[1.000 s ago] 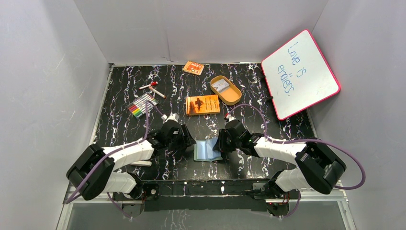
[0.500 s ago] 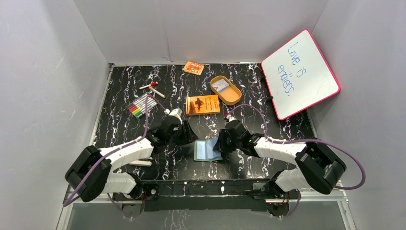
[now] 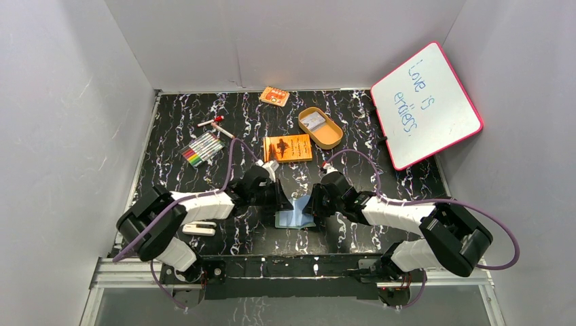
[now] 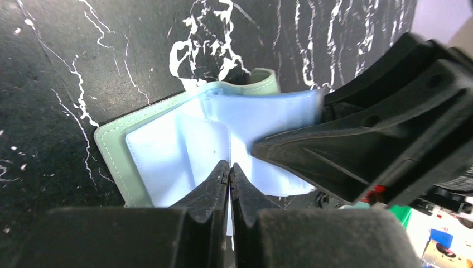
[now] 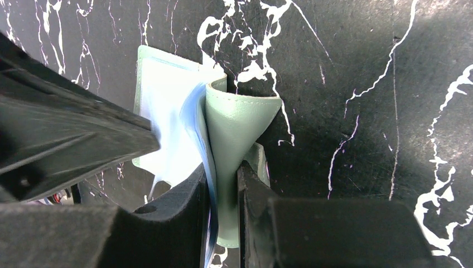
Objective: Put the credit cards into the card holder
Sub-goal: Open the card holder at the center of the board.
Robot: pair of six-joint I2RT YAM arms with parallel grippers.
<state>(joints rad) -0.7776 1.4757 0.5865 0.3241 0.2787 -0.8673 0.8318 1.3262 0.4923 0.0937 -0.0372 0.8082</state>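
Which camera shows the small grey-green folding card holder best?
Left wrist: the card holder lies open, pale blue pockets visible. Right wrist sees mostly its curled cover; top view, a small patch between the arms.

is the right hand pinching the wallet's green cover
Yes, the right hand is clamped on the curled-up green cover of the wallet.

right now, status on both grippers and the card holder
Left gripper shut, tips at card holder's blue pockets. Right gripper clamped on its green cover. No card at either.

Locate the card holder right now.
In the top view, the card holder lies open front-centre between the left gripper and right gripper, nearer than the orange book.
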